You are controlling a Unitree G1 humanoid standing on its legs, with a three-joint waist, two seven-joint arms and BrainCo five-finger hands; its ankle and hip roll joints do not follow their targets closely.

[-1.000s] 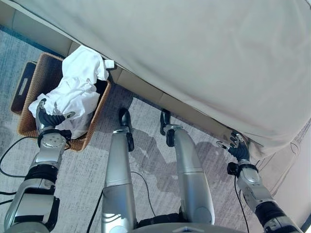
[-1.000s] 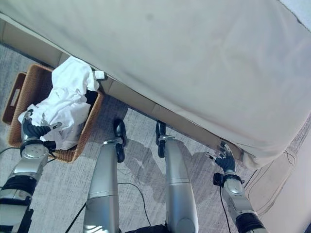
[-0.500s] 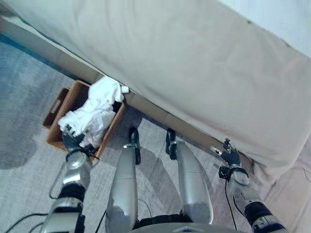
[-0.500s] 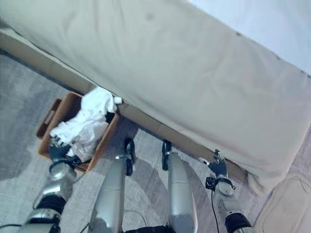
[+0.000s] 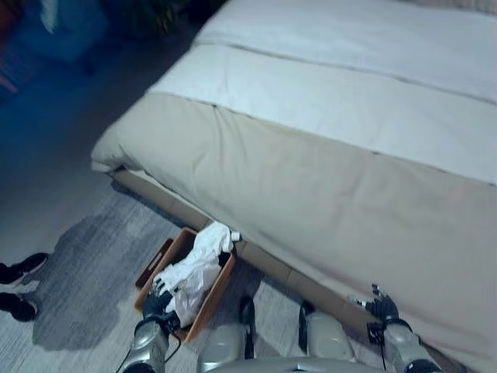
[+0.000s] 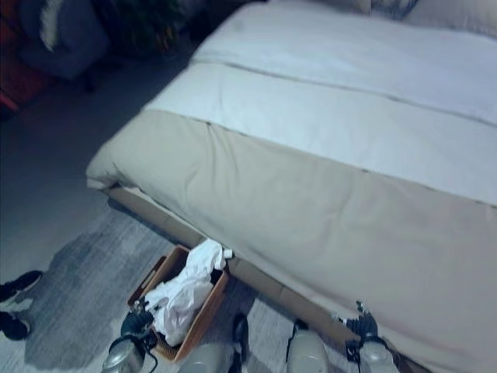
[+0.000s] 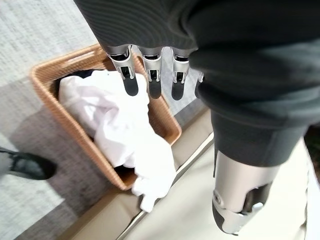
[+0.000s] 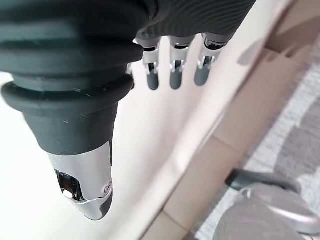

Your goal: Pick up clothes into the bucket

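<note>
A brown wicker basket [image 5: 211, 298] stands on the carpet against the bed base. White clothes [image 5: 192, 268] are heaped in it and hang over its far rim against the bed. My left hand [image 5: 158, 304] hovers at the basket's near edge. In the left wrist view its fingers [image 7: 131, 80] are straight above the white clothes [image 7: 115, 120] and the basket [image 7: 45, 75], holding nothing. My right hand [image 5: 380, 308] is off to the right beside the bed's edge, its fingers [image 8: 172, 70] straight and empty.
A large bed [image 5: 326, 194] with a beige cover and a white sheet spans the view ahead. Its tan base [image 7: 100, 215] runs behind the basket. A person's black shoes [image 5: 19, 272] stand on the grey carpet to the left.
The camera has tilted up, so the whole picture shifted and the full bed now shows. Both hands stay open, the left by the basket and the right by the bed's edge.
</note>
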